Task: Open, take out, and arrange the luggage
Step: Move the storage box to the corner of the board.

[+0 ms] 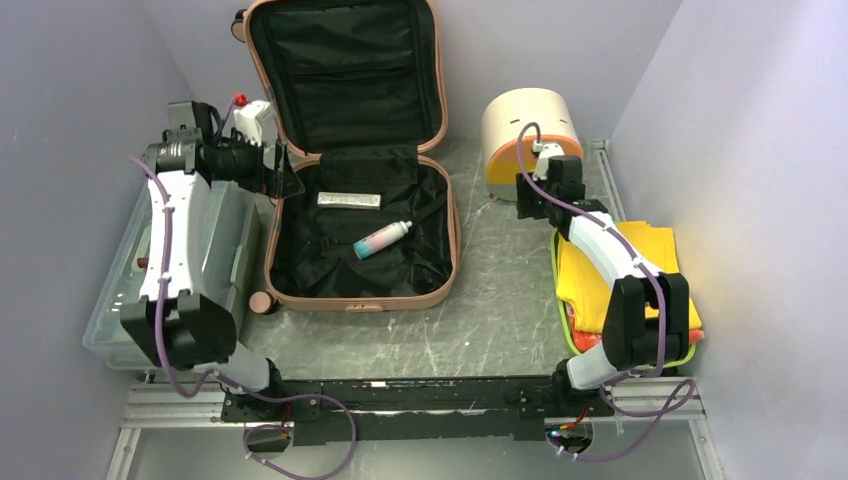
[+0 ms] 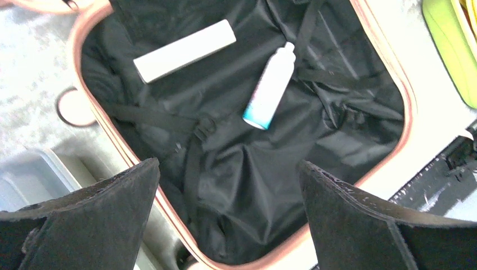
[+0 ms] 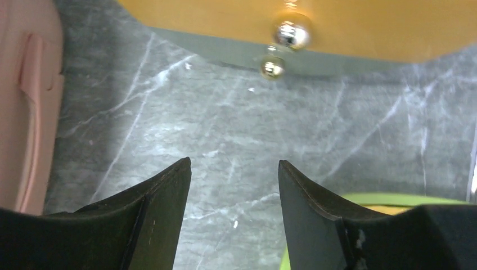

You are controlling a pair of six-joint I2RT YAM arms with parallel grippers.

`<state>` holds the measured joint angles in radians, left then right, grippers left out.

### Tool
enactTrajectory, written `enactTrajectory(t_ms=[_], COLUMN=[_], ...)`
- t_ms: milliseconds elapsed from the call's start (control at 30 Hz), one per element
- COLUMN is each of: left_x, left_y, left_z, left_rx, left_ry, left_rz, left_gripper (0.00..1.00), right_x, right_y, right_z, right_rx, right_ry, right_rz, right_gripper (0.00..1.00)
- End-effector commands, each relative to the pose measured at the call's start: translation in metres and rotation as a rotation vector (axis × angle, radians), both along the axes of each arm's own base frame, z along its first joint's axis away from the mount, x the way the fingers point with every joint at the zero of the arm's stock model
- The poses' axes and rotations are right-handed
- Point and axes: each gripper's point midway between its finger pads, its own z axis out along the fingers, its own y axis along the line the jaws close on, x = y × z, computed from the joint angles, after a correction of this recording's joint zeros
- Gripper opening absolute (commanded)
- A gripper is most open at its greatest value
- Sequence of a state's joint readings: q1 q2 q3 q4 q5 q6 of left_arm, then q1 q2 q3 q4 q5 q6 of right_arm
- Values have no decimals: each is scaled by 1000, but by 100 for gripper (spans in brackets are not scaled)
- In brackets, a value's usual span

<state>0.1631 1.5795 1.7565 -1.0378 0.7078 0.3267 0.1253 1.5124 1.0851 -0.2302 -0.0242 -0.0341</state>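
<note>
The large salmon-pink hard-shell suitcase [image 1: 300, 250] is lying open at the table's 12 o'clock, its lid leaning against the back wall. A flat white rectangular box [image 1: 349, 200] and a white spray bottle with a teal-and-pink base [image 1: 382, 239] are resting apart on its black lining. The left gripper [image 2: 228, 169] is hovering at the suitcase's 9 o'clock rim, fingers spread wide, gripping nothing. The right gripper [image 3: 233, 163] is hanging over the grey marbled table [image 1: 500, 290] at 2 o'clock, jaws partly parted and empty, facing a cream-and-orange round container [image 1: 525, 125].
</note>
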Motion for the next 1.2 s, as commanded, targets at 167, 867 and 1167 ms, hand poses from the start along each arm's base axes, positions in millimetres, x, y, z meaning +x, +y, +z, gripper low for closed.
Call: enactTrajectory(t_ms=[167,867,1167], left_x=[-110,-171,-156], left_y=[-19,-25,-11], left_z=[-15,-14,-19], left_rx=[30,-105,-118], left_ry=[-80,-273,-235], left_rz=[-59,-23,37], left_gripper=[99,99,99], right_x=[2,7,34], right_y=[-90,-34,-36], right_z=[68,3,-45], right_rx=[17,220,126], right_ry=[-270,-94,-41], right_rz=[-270,-55,-95], right_gripper=[57,54,52])
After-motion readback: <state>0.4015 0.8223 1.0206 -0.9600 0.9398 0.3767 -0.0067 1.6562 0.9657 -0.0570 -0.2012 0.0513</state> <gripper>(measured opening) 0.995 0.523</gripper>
